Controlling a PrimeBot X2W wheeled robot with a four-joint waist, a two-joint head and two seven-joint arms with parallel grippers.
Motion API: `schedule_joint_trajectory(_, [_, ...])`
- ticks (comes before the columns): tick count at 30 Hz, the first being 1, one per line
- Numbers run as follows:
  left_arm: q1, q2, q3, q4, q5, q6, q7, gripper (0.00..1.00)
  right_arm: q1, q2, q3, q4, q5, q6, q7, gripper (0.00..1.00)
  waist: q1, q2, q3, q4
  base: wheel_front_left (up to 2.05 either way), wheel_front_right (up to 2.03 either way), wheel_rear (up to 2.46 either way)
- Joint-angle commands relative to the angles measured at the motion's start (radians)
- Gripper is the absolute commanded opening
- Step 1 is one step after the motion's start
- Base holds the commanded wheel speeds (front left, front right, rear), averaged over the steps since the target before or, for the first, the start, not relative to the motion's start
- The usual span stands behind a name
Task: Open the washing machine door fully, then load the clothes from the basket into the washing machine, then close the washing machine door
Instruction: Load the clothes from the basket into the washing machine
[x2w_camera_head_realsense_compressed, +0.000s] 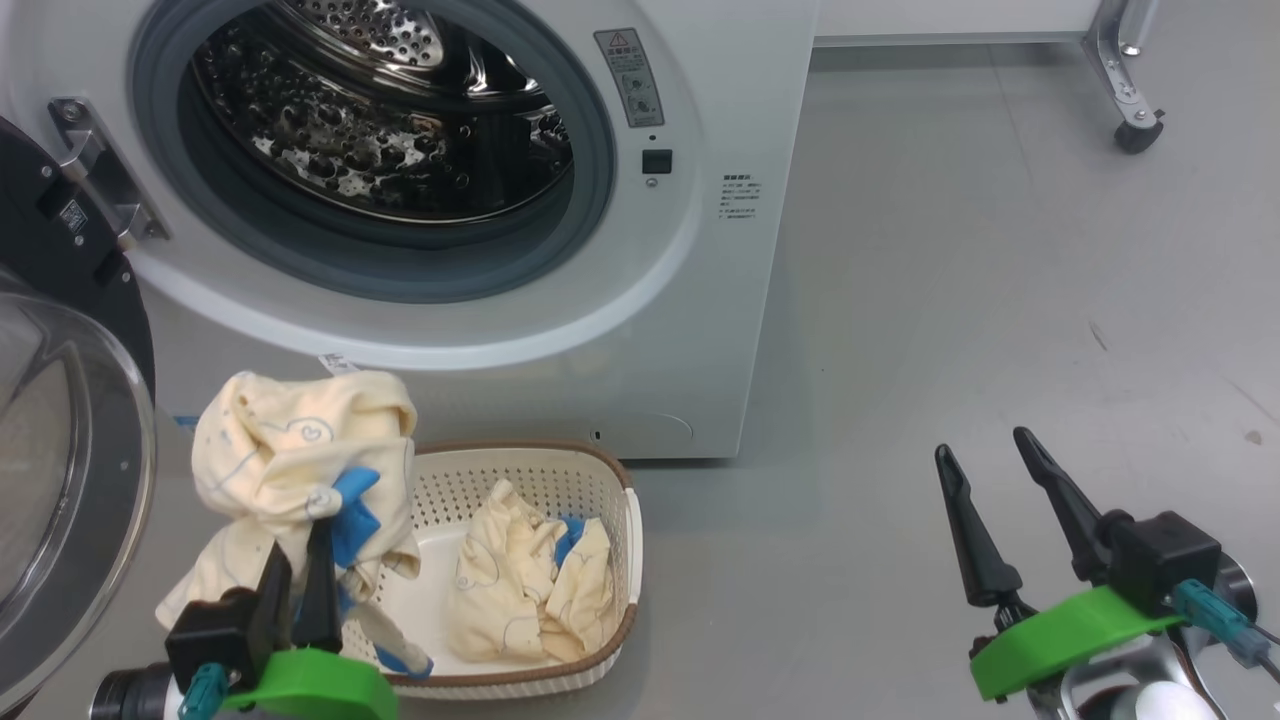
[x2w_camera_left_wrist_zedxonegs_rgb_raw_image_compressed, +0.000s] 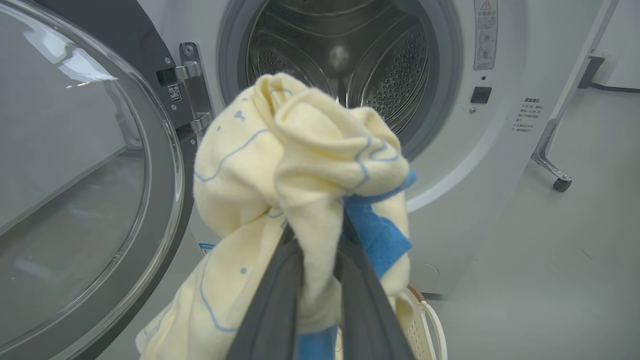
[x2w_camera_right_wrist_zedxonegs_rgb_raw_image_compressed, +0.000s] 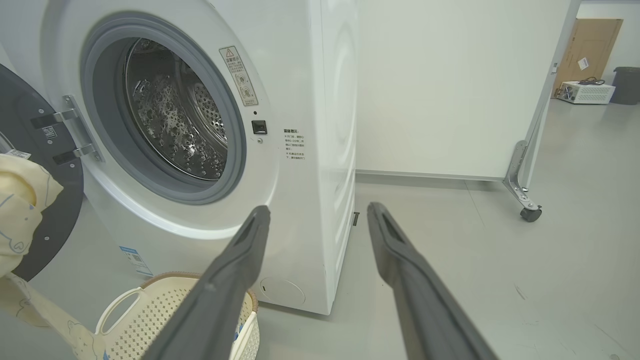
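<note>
Showed a garment (x2w_camera_head_realsense_compressed: 290, 440) of the clothes gripped in the left pincer (x2w_camera_head_realsense_compressed: 298, 565) — jaws narrowed onto a fold of cream-yellow fabric beside a blue patch, loose ends drooping over the near corner of the basket (x2w_camera_head_realsense_compressed: 520, 448). Placed the open drum (x2w_camera_head_realsense_compressed: 380, 130) of the washing machine (x2w_camera_head_realsense_compressed: 700, 300) ahead of and above that pincer, almost straight along its fingers in the left wrist view; judged the left arm much the nearer. Showed the washing machine door (x2w_camera_head_realsense_compressed: 60, 450) swung wide at the left, clear of the mouth, and a second bundle (x2w_camera_head_realsense_compressed: 530, 580) lying in the basket. Showed the right pincer (x2w_camera_head_realsense_compressed: 981, 441) spread wide and empty — well apart, over the floor (x2w_camera_head_realsense_compressed: 950, 250).
</note>
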Motion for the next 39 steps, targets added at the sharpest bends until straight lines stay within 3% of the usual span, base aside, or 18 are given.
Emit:
schedule_joint_trajectory(1, [-0.032, 0.028, 0.037, -0.040, 0.009, 0.007, 0.000, 0.00, -0.015, -0.007, 0.015, -0.039, 0.002, 0.004, 0.003, 1.00, 0.0001, -0.0001, 0.000, 0.001, 0.00, 0.00, 0.00])
schedule_joint_trajectory(22, [-0.059, 0.027, 0.017, -0.027, 0.008, 0.012, -0.004, 0.00, -0.020, -0.007, 0.019, -0.037, 0.004, 0.004, 0.006, 1.00, 0.0001, -0.0001, 0.004, 0.019, 0.00, 0.00, 0.00])
schedule_joint_trajectory(39, [-0.187, 0.019, 0.003, 0.090, -0.034, -0.040, 0.048, 0.00, -0.064, -0.007, 0.051, -0.039, 0.015, 0.004, -0.004, 1.00, 0.0001, -0.0001, 0.089, -0.033, 0.00, 0.00, 0.00])
